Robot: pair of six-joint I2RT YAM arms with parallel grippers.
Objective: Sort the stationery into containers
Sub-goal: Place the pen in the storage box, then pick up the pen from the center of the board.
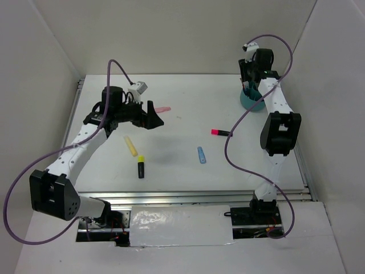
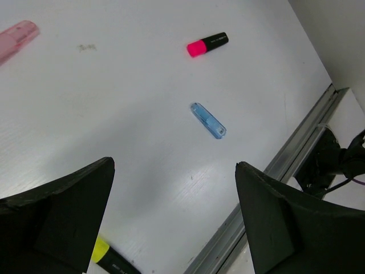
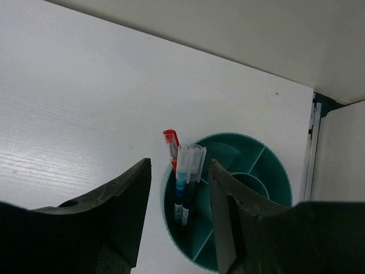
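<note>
**A Robot Test Lab**

This looks like a lab for testing robots. A left arm [image 1: 74, 154] and a right arm [image 1: 279, 131] are bolted by a white table [image 1: 182, 103]. Plain white boards [image 1: 171, 34] box it in. Purple cables [image 1: 226, 149] hang loose by metal rails [image 1: 199, 196].

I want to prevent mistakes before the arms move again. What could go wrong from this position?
1. The red pen and two clear blue pens lean at the teal organiser edge, between the open fingers of the right gripper; withdrawing could catch them.
2. The right arm's purple cable hangs beside the pink-black highlighter and might drag it.
3. The open left gripper hovers near the yellow-black highlighter; a descent could knock it away.
</note>
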